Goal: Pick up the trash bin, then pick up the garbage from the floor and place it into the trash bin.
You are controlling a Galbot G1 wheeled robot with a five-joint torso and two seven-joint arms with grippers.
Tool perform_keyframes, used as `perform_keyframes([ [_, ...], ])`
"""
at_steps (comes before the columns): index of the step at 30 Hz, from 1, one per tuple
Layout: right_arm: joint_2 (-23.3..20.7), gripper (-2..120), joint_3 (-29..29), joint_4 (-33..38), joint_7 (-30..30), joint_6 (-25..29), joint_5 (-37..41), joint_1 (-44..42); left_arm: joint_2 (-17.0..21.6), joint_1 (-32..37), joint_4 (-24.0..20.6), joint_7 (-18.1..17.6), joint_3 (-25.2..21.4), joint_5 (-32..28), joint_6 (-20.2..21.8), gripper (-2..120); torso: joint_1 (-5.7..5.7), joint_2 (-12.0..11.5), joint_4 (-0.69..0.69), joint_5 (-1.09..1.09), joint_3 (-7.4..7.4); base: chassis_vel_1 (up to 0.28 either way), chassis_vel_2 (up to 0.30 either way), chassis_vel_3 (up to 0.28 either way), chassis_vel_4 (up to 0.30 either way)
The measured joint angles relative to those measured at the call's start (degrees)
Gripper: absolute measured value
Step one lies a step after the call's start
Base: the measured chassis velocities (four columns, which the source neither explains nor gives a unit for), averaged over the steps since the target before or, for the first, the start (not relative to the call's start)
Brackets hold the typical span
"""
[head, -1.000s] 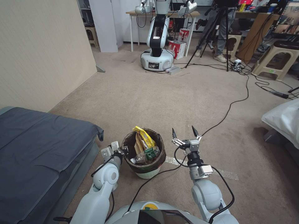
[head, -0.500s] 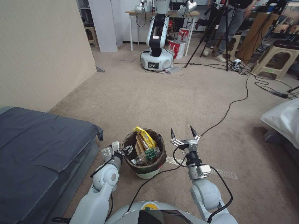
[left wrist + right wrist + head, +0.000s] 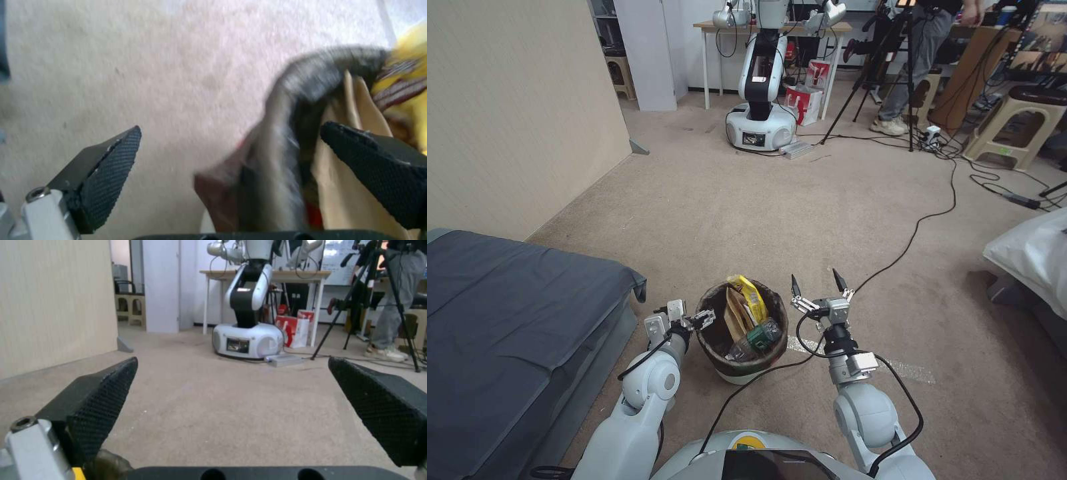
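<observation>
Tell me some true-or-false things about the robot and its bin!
1. The trash bin has litter inside. True.
2. The left pincer is shut tight. False: it is open, straddling the bin's rim.
3. The right pincer holds a bottle. False: it is open and empty, beside the bin.
4. A yellow wrapper pokes up out of the bin. True.
5. The bin stands on the bed. False: it stands on the carpet.

- Trash bin [image 3: 742, 363] sits further right relative to the left gripper [image 3: 704, 319] — rim now closer to the right gripper [image 3: 816, 288].
- Left gripper's jaws now open, straddling the liner rim.
- Yellow wrapper [image 3: 749, 295] leans further right.
</observation>
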Motion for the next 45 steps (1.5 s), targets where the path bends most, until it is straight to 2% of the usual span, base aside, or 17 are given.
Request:
perform_keyframes([
  [5,0.11,100,-0.04,-0.02,-0.2,0.13,-0.14,-0.16,0.37,0.02,-0.04,1.82,-0.1,2.82,-2.84,99,0.0,0.0,0.0,0.0,0.0,0.0,0.0,0.0,0.0],
  [16,0.01,100,0.08,0.39,-0.59,0.31,-0.22,-0.53,0.8,-0.55,0.53,2.2,-0.32,3.62,-5.3,99,0.0,0.01,0.01,0.01,-0.01,0.0,0.0,0.0,0.0],
  [21,-0.06,100,0.42,0.64,-0.63,0.38,-0.2,-0.57,0.87,-0.13,-0.62,3.27,-0.41,4.95,-7.13,99,0.0,0.01,0.0,0.01,-0.01,0.0,0.0,0.0,0.0],
  [24,0.53,100,1.3,0.7,-0.03,0.94,-0.96,-0.55,1.14,0.94,-2.58,5.95,-0.55,8.72,-11.02,99,0.0,0.01,0.0,0.01,-0.01,0.0,0.0,0.0,0.0],
  [25,0.53,100,1.3,0.7,-0.03,0.94,-0.96,-0.55,1.14,0.94,-2.58,5.95,-0.55,8.72,-11.02,99,0.0,0.01,0.0,0.01,-0.01,0.0,0.0,0.0,0.0],
  [27,1.31,100,1.85,1.85,2.72,0.57,-1.43,-1.2,1.25,2.14,-3.96,8.29,-0.51,12.43,-14.26,99,0.0,0.01,0.02,0.01,-0.01,0.0,0.0,0.0,0.0],
  [28,1.31,100,1.85,1.85,2.72,0.57,-1.43,-1.2,1.25,2.14,-3.96,8.29,-0.51,12.43,-14.26,99,0.0,0.01,0.02,0.01,-0.01,0.0,0.0,0.0,0.0],
  [30,1.96,100,2.4,2.99,4.92,-0.26,-1.49,-2.0,1.17,2.85,-3.78,10.92,-0.77,17.6,-17.77,100,0.0,0.01,0.01,0.01,-0.01,0.0,0.0,0.0,0.0],
  [34,2.2,100,2.75,3.39,5.56,-0.43,-1.49,-2.37,1.11,3.08,-3.47,12.1,-1.01,19.91,-19.32,100,-0.01,0.01,0.0,0.01,-0.01,0.0,0.0,0.0,0.0],
  [36,2.67,100,3.83,3.98,6.41,-0.24,-1.46,-3.14,1.03,3.5,-2.72,14.07,-1.48,23.85,-22.17,100,-0.01,0.01,0.01,0.01,-0.01,0.0,0.0,0.0,0.0],
  [45,3.18,100,6.09,4.55,7.55,1.69,-1.45,-4.79,1.03,4.58,-2.23,15.66,-1.51,27.25,-27.13,100,-0.01,0.01,0.0,0.01,-0.01,0.0,0.0,0.0,0.0],
])
